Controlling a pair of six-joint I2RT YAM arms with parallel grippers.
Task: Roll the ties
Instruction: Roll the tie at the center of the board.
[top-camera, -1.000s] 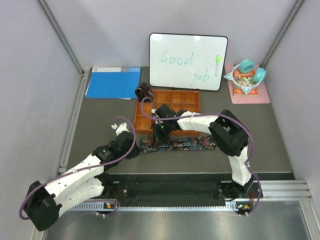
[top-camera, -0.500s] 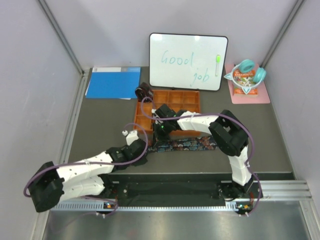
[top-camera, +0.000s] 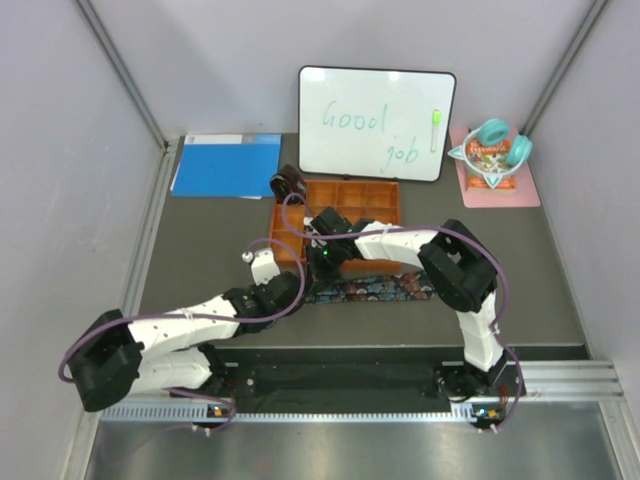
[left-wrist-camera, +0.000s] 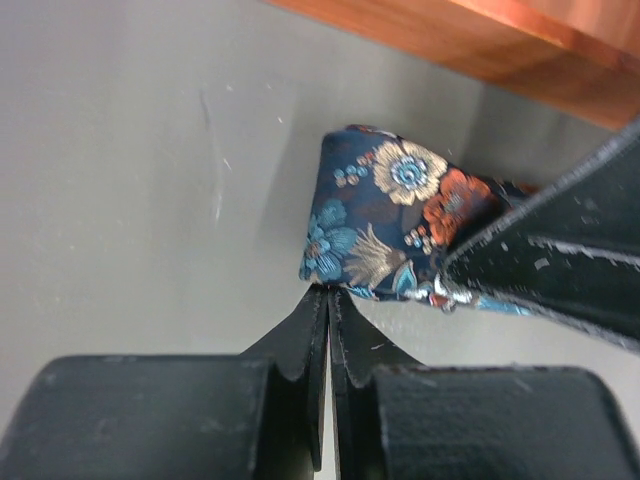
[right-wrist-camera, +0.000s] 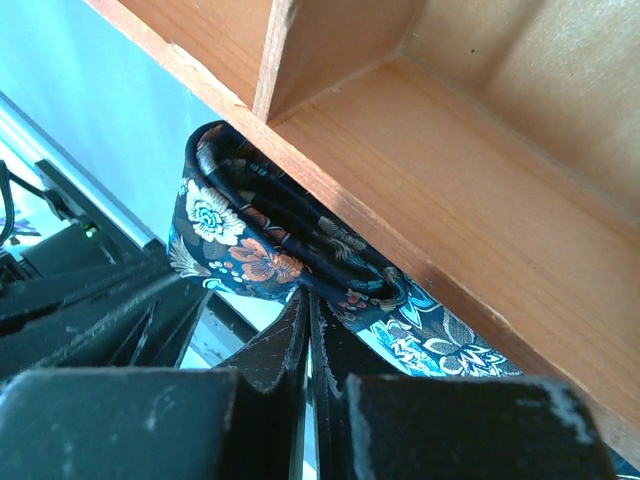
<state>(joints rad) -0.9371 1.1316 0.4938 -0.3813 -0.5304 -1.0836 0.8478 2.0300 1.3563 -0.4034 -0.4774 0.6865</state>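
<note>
On the dark surface (top-camera: 200, 240), the left arm (top-camera: 180, 325) has shifted slightly down within the past second, close to the right arm (top-camera: 400, 240), which has stayed put, beside the orange tray (top-camera: 350, 183). The floral tie (top-camera: 385, 287) lies along the tray's near wall, its left end folded into a first loop, so rolling looks barely begun and two-handed work likely comes next. The brown tie (top-camera: 288, 185) sits coiled at the tray's far left corner. The right pincer (right-wrist-camera: 307, 300) is pressed together, apparently pinching the loop; the left pincer (left-wrist-camera: 327, 296) is pressed together at the loop's edge, and whether cloth is caught there cannot be made out. From above, both pincers are hidden beneath their wrists.
</note>
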